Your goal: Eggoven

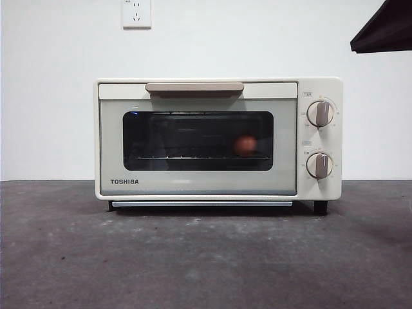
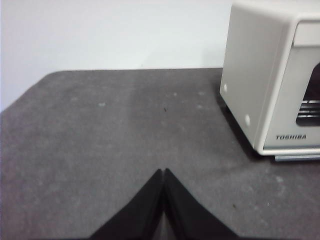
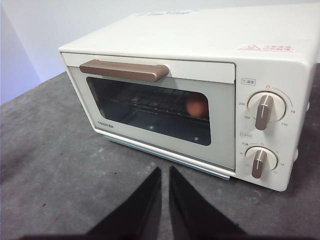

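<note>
The cream TOSHIBA toaster oven stands on the dark table with its door closed. The reddish-brown egg lies inside on the rack, seen through the dark glass toward the knob side; it also shows in the right wrist view. The beige handle runs along the door's top and two round knobs sit beside the door. My right gripper is shut and empty, a little in front of the oven. My left gripper is shut and empty, over the table beside the oven.
The dark grey table is bare in front of the oven. A white wall with a socket stands behind. A black arm part shows at the top right corner of the front view.
</note>
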Motion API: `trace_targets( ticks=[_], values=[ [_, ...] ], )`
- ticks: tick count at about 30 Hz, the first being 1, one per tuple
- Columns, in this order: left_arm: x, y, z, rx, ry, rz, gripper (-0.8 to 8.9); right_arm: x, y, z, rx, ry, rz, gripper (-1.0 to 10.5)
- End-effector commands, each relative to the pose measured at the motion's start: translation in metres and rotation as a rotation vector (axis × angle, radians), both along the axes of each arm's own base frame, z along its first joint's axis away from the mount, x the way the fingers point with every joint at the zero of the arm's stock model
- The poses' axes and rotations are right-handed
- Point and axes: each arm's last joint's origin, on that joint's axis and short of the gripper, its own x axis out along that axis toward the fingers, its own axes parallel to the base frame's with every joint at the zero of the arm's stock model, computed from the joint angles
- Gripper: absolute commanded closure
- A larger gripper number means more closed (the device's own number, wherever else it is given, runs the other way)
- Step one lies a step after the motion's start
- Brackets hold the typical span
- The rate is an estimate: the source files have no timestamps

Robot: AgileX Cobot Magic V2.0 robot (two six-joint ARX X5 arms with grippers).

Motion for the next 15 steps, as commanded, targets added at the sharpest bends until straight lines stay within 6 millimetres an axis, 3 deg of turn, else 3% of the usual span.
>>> trace_targets(
  ticks=[1,6,15],
  values=[
    [0.001,0.0,-0.009,-0.03,0.005,0.005,8.06,0.0,0.001,0.001,-0.005,-0.014,0.007,9.4],
    [0.002,0.0,-0.023,-0.059,0.074,0.009,8.06,0.0,0.001,0.001,-0.005,-0.015,0.007,9.4],
    [0.002,0.0,-0.024,-0.099,0.078,0.015,8.06,0.0,0.001,0.001,-0.005,-0.015,0.007,9.4]
  ],
)
